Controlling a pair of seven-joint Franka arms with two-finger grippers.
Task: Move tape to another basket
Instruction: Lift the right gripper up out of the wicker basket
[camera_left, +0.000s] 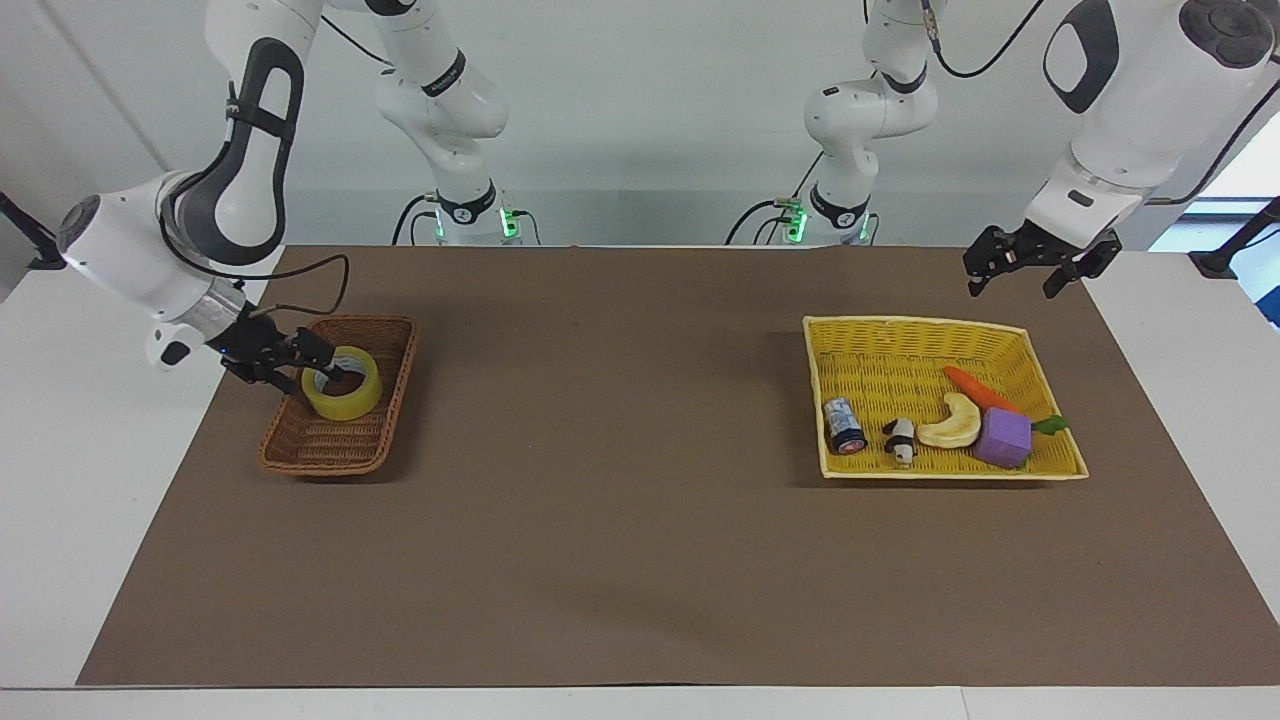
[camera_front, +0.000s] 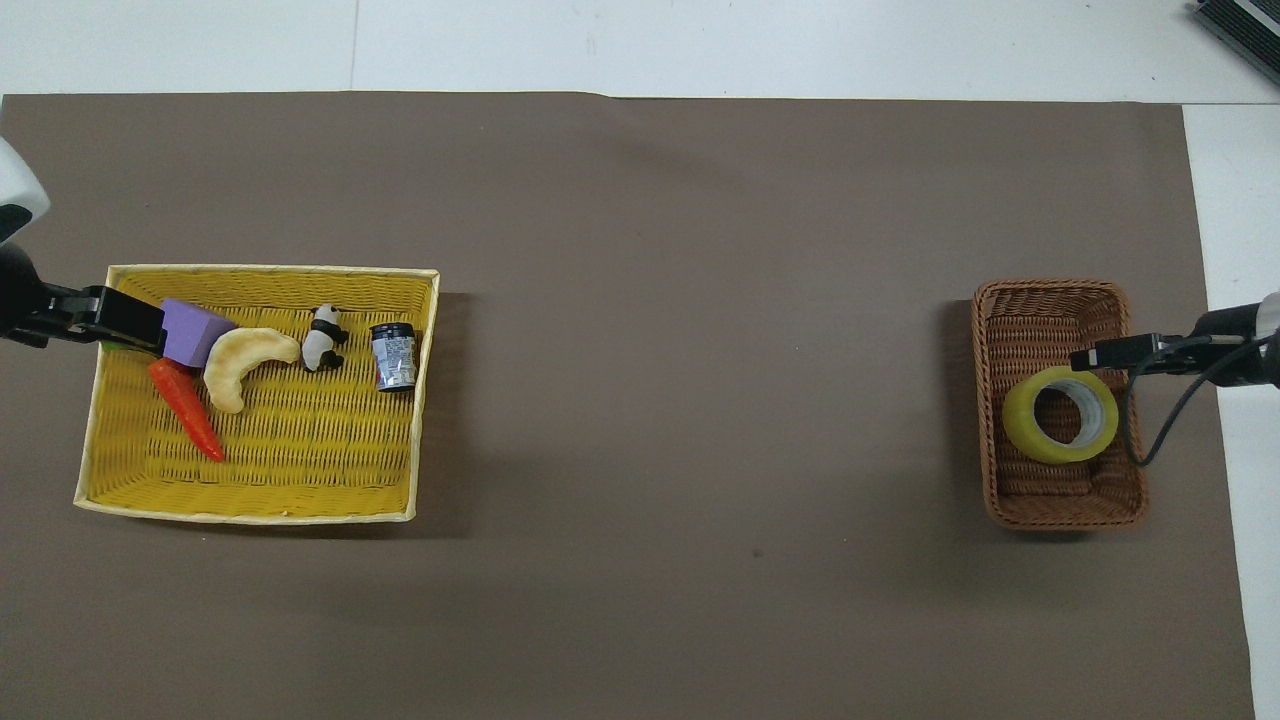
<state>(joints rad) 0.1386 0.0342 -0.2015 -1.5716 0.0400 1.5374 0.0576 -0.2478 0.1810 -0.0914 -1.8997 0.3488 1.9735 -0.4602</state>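
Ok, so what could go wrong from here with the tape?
The right gripper sits right beside the tape in the brown basket; pulling away, it could drag the tape or tip the basket. Its cable loops over the basket's rim and might snag.

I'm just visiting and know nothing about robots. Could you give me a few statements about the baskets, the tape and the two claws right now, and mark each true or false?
1. The tape lies in the dark-brown basket. True.
2. The right gripper has lifted the tape high above the table. False: the tape sits down in the basket, the gripper at its edge.
3. The yellow basket holds a carrot and a purple block. True.
4. The left gripper grips the panda figure. False: it hangs in the air, holding nothing.
5. The two baskets touch. False: they stand at separate ends of the table.
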